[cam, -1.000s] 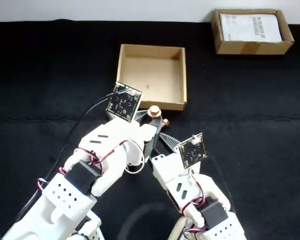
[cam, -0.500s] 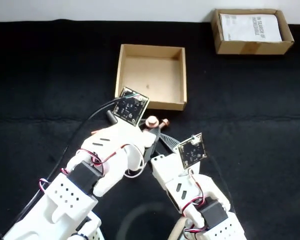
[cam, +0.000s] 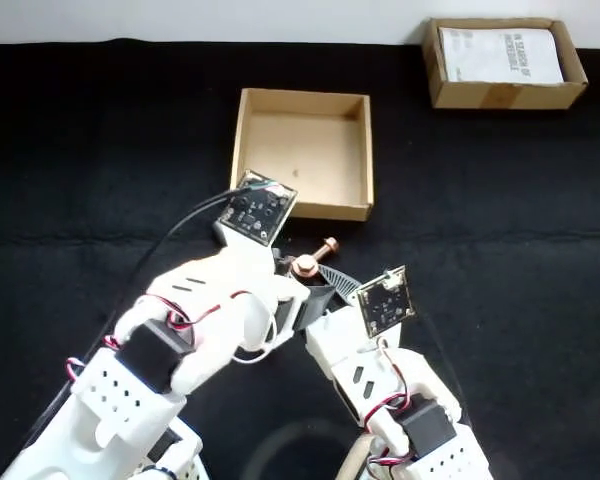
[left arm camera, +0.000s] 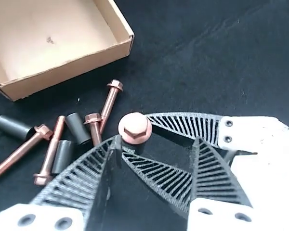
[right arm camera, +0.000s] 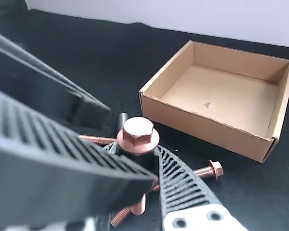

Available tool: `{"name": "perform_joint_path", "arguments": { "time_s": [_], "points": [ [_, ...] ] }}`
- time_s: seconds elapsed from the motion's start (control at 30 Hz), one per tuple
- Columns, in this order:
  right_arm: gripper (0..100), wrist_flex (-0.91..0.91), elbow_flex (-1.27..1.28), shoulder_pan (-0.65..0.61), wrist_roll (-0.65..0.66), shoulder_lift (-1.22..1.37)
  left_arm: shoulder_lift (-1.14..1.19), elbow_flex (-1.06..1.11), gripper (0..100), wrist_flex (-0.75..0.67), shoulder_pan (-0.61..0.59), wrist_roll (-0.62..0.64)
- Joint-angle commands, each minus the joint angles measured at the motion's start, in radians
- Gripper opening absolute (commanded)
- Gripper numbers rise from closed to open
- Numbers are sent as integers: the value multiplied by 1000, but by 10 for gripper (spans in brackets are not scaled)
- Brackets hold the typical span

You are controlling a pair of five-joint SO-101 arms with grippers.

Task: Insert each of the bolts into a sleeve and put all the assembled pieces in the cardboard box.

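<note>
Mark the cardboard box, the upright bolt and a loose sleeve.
cardboard box (cam: 305,150): high view, bare floor inside.
upright bolt (left arm camera: 134,129): left wrist view, hex head.
loose sleeve (left arm camera: 77,126): left wrist view, black side.

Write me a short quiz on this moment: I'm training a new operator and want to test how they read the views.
1. True or false: the cardboard box already holds an assembled piece.
2. Where is the head-up bolt? A) inside the box; B) outside it, close to one wall; C) in the far box with the paper.
3. Fill in: the loose sleeves and loose bolts lie ___ the cardboard box.
Key: 1 false; 2 B; 3 outside.
</note>
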Motion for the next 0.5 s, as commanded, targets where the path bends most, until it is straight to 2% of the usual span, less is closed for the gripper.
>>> {"name": "perform_joint_path", "arguments": {
  "time_s": [0.0, 0.2, 0.27, 0.33, 0.47],
  "points": [
    [8, -18, -18, 15, 11, -10, -7, -113, 235, 112, 5, 3],
    [8, -21, -65, 68, 15, -7, -7, -282, 234, 333, 7, 3],
    [8, -21, -99, 85, 60, -7, -7, -337, 226, 399, 7, 3],
    [8, -22, -122, 94, 97, -7, -7, -389, 174, 443, 7, 3],
    [8, -22, -203, 99, 114, 87, -7, -452, 0, 463, 5, 3]
  ]
}}
